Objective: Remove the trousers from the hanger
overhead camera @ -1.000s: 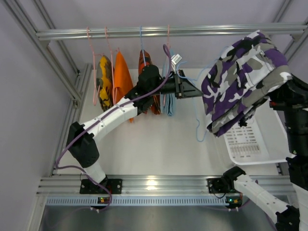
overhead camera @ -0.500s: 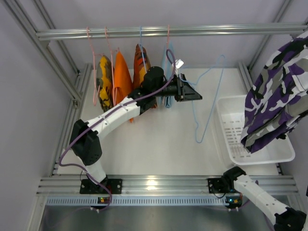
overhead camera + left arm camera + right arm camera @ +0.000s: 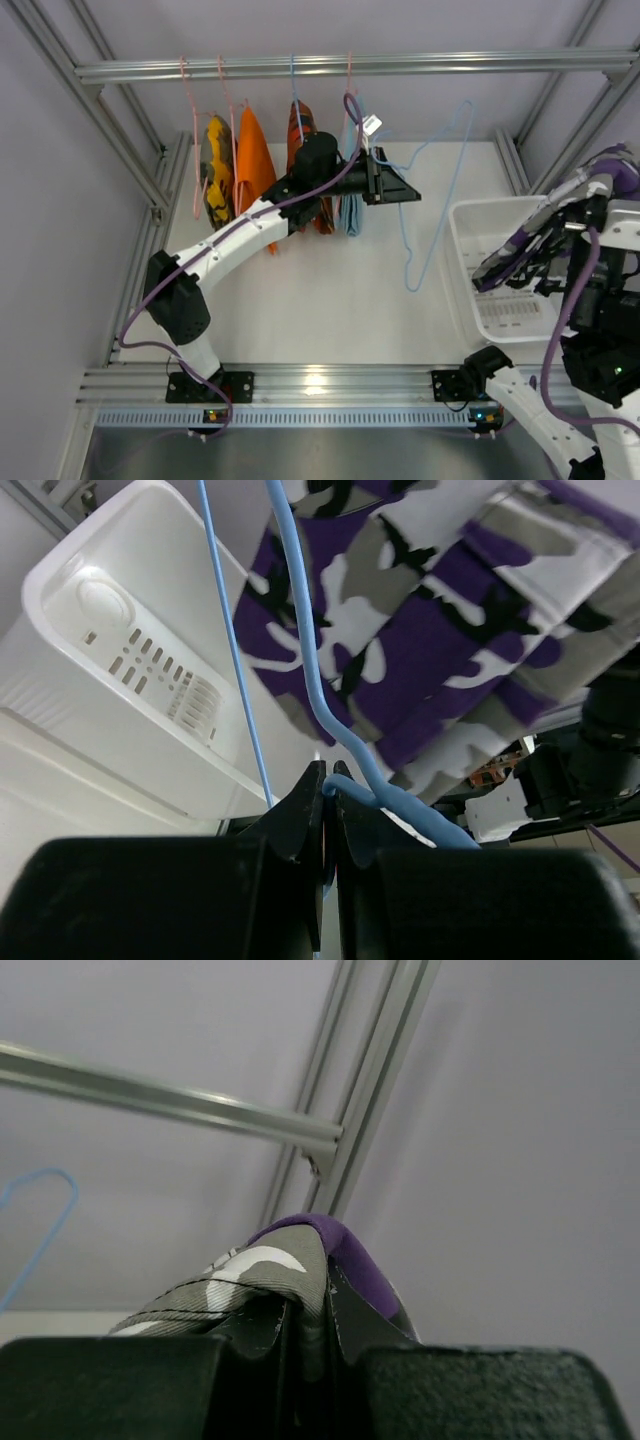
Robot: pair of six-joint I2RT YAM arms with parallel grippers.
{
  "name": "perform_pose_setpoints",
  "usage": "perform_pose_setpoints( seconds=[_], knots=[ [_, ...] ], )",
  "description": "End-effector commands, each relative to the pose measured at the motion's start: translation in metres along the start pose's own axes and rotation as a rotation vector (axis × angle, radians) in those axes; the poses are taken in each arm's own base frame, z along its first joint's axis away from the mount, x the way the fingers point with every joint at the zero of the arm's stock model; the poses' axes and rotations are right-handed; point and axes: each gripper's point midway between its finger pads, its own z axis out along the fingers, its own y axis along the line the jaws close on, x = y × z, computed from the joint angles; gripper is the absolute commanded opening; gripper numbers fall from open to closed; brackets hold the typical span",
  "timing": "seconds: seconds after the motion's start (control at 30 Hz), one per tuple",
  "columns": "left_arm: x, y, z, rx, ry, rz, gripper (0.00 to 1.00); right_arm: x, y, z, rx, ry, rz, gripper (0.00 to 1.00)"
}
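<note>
Over the white basket (image 3: 468, 300) at the right, the trousers (image 3: 525, 248) are pinched tight in the right gripper (image 3: 305, 1310), well apart from the hanger (image 3: 305, 645). The bare hanger is clamped by the left gripper (image 3: 328, 780) mid-table. Risk: if released off-centre, fabric could be left draped over the basket rim; the thin wire could be dropped. Purple, white and grey camo cloth is seen folded, soft, sagging.

white link shells joined by black joints on the left arm (image 3: 240, 232) and right arm (image 3: 532, 397). a purple cable (image 3: 349, 104) loops along each from black bases (image 3: 208, 386) with small lit indicators, bottom of the top view. matte black fingers (image 3: 300, 818).
</note>
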Motion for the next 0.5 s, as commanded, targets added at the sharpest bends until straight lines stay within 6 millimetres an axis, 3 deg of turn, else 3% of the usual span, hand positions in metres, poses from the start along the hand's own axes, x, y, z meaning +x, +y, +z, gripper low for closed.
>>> perform_pose_setpoints(
  seconds=[0.0,0.13,0.2,0.23,0.33,0.47],
  knots=[
    [-0.024,-0.042,-0.014,0.063,-0.069,0.102,0.0,0.005,-0.034,-0.014,0.152,0.009,-0.011,0.0],
    [-0.028,-0.045,-0.015,0.059,-0.081,0.1,0.0,0.074,-0.002,-0.026,0.108,0.22,-0.094,0.0],
    [-0.03,-0.048,-0.016,0.062,-0.086,0.096,0.0,0.102,0.003,-0.038,0.121,0.287,-0.118,0.0],
    [-0.031,-0.05,-0.016,0.065,-0.089,0.099,0.0,0.126,0.017,-0.043,0.094,0.337,-0.155,0.0],
    [-0.033,-0.051,-0.016,0.072,-0.092,0.094,0.0,0.172,0.037,-0.06,0.061,0.432,-0.195,0.0],
    [-0.031,-0.048,-0.016,0.065,-0.086,0.091,0.0,0.215,0.078,-0.075,-0.057,0.498,-0.156,0.02]
  ],
)
